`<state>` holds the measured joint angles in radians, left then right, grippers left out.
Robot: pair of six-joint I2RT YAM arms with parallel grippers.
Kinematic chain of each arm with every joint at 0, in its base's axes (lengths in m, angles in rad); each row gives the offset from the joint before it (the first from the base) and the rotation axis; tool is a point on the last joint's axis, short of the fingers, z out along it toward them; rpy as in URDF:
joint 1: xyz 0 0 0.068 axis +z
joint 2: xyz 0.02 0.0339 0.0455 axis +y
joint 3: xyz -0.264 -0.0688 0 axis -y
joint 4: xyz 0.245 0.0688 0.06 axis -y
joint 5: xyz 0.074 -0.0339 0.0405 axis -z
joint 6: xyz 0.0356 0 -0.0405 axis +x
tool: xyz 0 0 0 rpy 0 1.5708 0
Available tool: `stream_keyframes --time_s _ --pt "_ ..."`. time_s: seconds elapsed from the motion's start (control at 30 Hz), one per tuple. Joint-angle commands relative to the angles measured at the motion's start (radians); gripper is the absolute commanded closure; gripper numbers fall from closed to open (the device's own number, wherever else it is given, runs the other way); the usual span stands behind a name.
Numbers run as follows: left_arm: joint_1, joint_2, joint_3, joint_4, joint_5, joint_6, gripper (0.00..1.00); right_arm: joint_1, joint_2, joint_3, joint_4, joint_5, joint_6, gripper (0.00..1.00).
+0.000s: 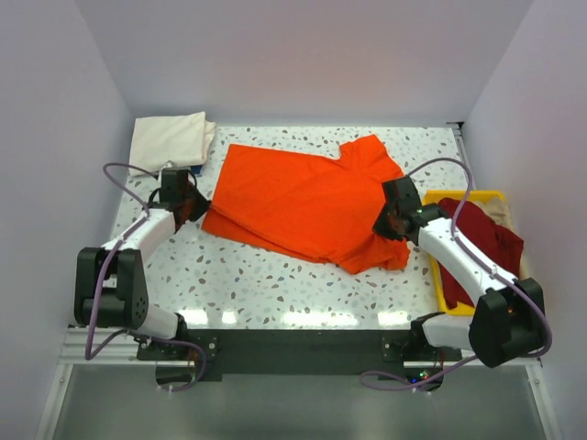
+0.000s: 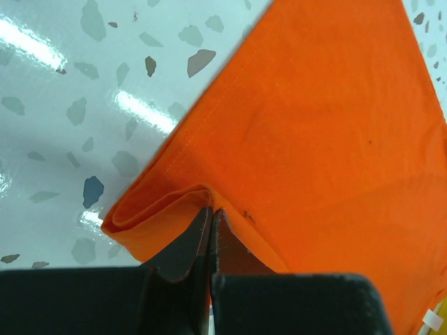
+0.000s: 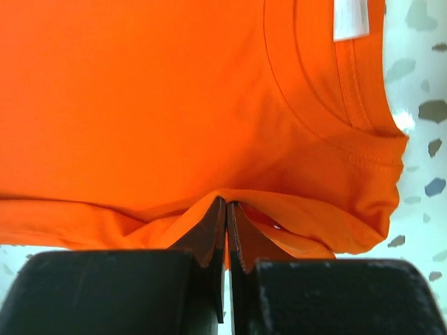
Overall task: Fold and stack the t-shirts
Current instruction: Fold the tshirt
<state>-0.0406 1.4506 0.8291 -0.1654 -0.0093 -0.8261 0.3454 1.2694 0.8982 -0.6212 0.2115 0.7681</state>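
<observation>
A bright orange t-shirt [image 1: 303, 197] lies spread across the middle of the speckled table. My left gripper [image 1: 194, 209] is shut on its left hem corner, where the orange t-shirt [image 2: 328, 125] bunches in a fold at the left gripper [image 2: 211, 209]. My right gripper [image 1: 390, 223] is shut on its right side near the collar; the orange t-shirt [image 3: 174, 98] pinches up at the right gripper [image 3: 226, 202], with the white neck label [image 3: 350, 17] above. A folded cream t-shirt [image 1: 170, 139] rests at the back left. A dark red t-shirt [image 1: 481, 247] lies crumpled in the tray.
A yellow plastic tray [image 1: 459, 197] sits at the table's right edge beside my right arm. White walls close in the back and both sides. Bare speckled tabletop [image 1: 275, 275] runs along the near edge.
</observation>
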Motion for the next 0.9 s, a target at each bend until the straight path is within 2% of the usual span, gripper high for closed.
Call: stream_keyframes --time_s 0.0,0.33,0.87 --pt "-0.001 0.031 0.033 0.056 -0.029 -0.044 1.00 -0.048 0.011 0.056 0.084 -0.052 -0.044 1.00" --pt "0.002 0.086 0.079 0.043 -0.057 -0.059 1.00 -0.164 0.025 0.028 0.138 -0.116 -0.056 1.00" --pt "0.038 0.117 0.102 0.049 -0.049 -0.058 1.00 -0.255 -0.027 -0.042 0.147 -0.164 -0.090 1.00"
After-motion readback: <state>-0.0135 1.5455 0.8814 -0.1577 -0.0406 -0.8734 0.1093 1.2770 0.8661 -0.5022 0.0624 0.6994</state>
